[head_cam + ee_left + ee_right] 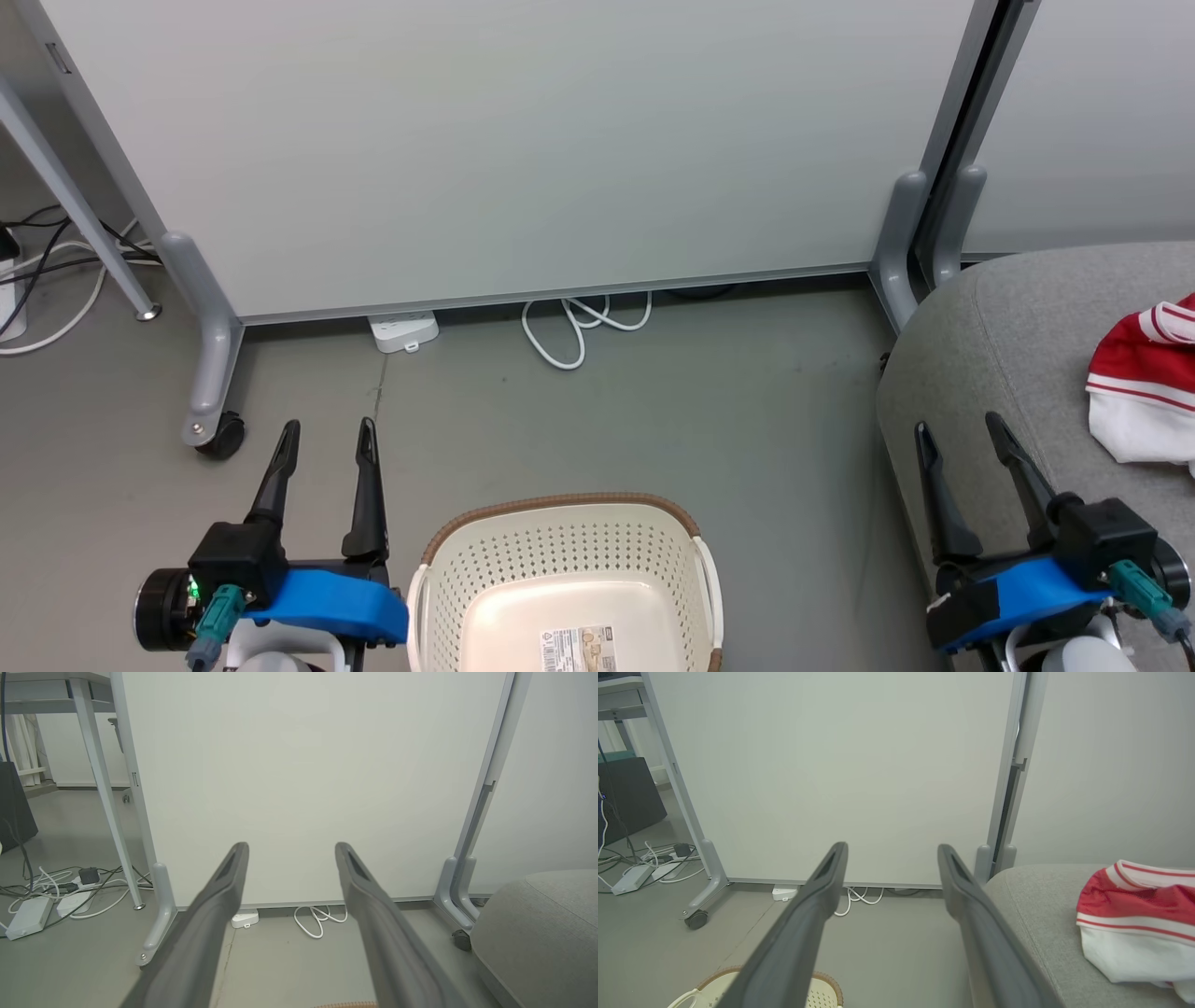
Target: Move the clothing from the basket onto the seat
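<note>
While both arms sit low in the head view, the left claw [330, 425] has its two dark fingers spread wide, with nothing between them. It is positioned over the grey floor [747, 420], just to the left of the basket [560, 509]. The right claw [957, 423] is likewise fully spread and holds nothing. Its fingers are seen against the left edge of the seat [1008, 327].

The basket stands on the floor between the two claws, with its brown rim facing the partition panel [523, 140]. Its perforated wall and pale inner bottom are visible, and a printed label [579, 649] lies on that bottom.

The clothing [1144, 383], a red garment with white stripes and a white hem, lies bunched on the seat. It is to the right of the right claw, apart from it, and is partly cut off by the frame edge.

A white cable [569, 336] and a power strip [403, 331] lie on the floor at the foot of the panel.
</note>
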### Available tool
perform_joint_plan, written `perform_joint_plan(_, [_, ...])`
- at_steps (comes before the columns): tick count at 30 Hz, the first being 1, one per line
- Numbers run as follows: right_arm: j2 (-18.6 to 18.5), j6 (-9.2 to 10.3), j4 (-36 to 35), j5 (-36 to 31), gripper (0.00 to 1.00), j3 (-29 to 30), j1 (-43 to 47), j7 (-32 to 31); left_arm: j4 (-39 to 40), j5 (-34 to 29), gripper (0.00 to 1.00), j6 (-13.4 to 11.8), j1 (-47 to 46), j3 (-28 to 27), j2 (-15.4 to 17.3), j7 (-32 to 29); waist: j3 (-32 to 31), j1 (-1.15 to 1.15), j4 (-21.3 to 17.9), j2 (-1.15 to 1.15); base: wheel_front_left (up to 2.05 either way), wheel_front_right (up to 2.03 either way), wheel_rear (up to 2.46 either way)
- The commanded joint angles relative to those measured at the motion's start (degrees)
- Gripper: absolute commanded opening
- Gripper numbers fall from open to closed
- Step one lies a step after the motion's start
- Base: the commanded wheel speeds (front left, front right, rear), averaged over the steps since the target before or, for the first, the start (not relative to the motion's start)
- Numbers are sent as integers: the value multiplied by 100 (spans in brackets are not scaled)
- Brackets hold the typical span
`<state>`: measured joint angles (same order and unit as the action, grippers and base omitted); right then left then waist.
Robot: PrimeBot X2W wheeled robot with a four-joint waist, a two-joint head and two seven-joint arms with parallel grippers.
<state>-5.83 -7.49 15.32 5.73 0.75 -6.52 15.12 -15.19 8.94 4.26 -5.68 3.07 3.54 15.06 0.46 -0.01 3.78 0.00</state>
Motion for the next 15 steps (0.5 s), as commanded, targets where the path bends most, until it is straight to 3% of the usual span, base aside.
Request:
perform_joint_plan(1, [45,-1,23,26,100,40,135,5,-24,-52,100,47,74,-34,-14,16,-39,1,27,0,0,0,0])
perform_joint_plan(15, [141,-1,193,76,100,133,370,5,-212,-54,100,216,201,-168,-66,16,-207,1,144,0,0,0,0])
